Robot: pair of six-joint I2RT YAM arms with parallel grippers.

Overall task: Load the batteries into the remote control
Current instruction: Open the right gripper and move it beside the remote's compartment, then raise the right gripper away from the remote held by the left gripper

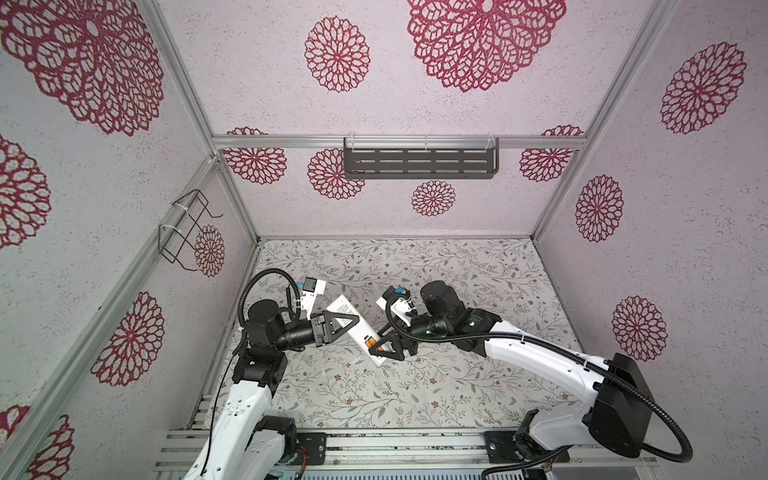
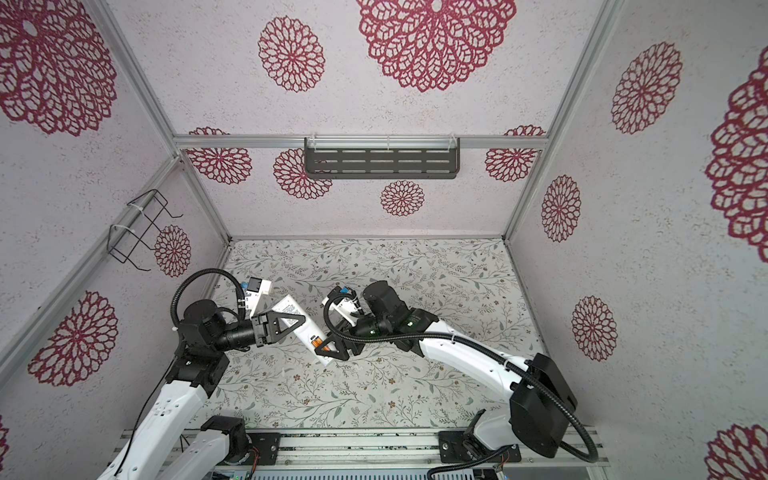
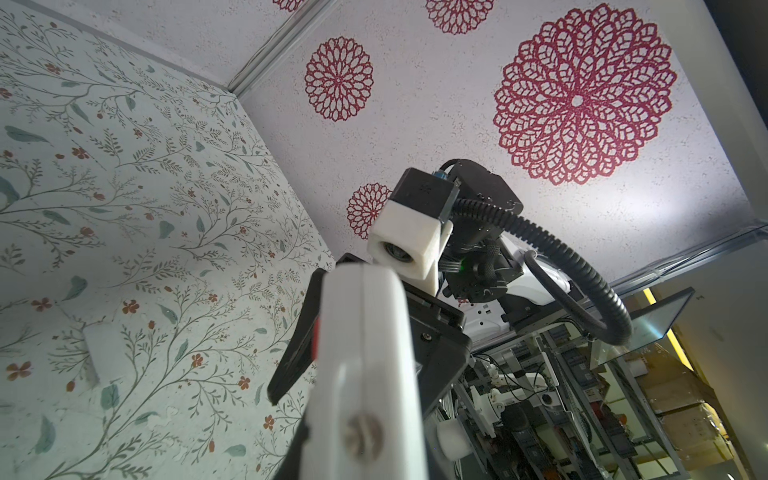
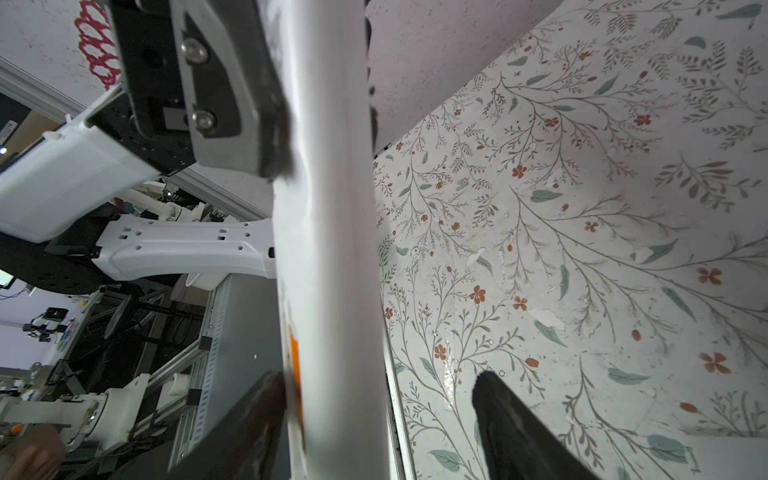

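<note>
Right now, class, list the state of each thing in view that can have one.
remote control: held off the table, back up, battery bay open.
battery: orange, seated in the bay.
left gripper: shut on the remote control.
right gripper: open, astride the remote control's battery end.

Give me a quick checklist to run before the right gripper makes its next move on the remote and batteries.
1. Left gripper shut on the remote control: ok.
2. Remote control held above the table: ok.
3. Right gripper open, jaws straddling the remote control's battery end: ok.
4. One orange battery showing in the remote control: ok.
5. Another battery seated beside it: cannot tell.
</note>
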